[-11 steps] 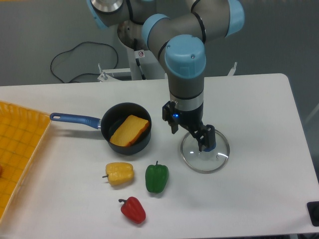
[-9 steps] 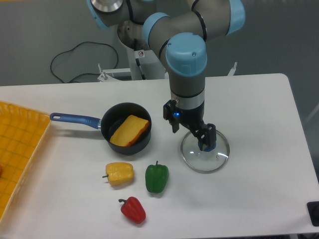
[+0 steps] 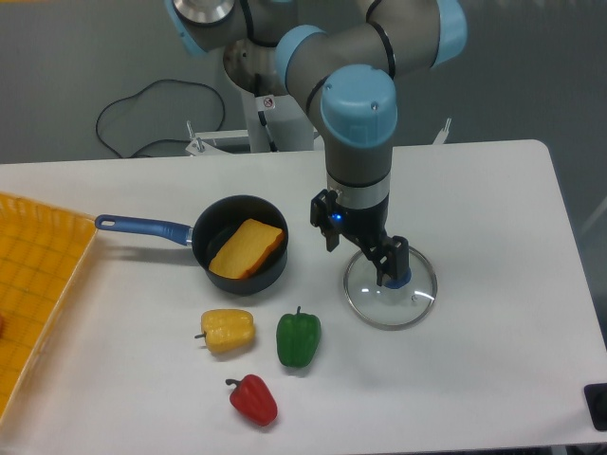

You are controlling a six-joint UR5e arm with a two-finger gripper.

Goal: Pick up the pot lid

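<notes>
1. The lid (image 3: 377, 300) lies on the white table (image 3: 503, 360), right of the middle. It is round and clear, with a pale rim and a blue knob (image 3: 404, 282).
2. The gripper (image 3: 362, 252) points down at the far left part of the lid. Its two fingers are spread, with nothing pinched between them. The right finger partly covers the knob in this view; whether they touch, I cannot tell.
3. The arm (image 3: 358, 106), grey with blue joint caps, reaches in from the far side.
4. The black pan (image 3: 237, 285) sits left of the gripper, its blue handle (image 3: 142, 227) pointing left.
5. An orange piece (image 3: 247, 248) lies tilted inside the pan, against its right side.
6. The yellow pepper (image 3: 229, 332) lies nearer than the pan, its stem to the left.
7. The green pepper (image 3: 298, 342) is just right of the yellow one, stem towards the far side.
8. The red pepper (image 3: 254, 401) lies nearest of the three, stem to the far left.
9. Part of an orange crate (image 3: 36, 284) shows at the left edge.
10. A black cable (image 3: 171, 81) curves beyond the table, far left.
</notes>
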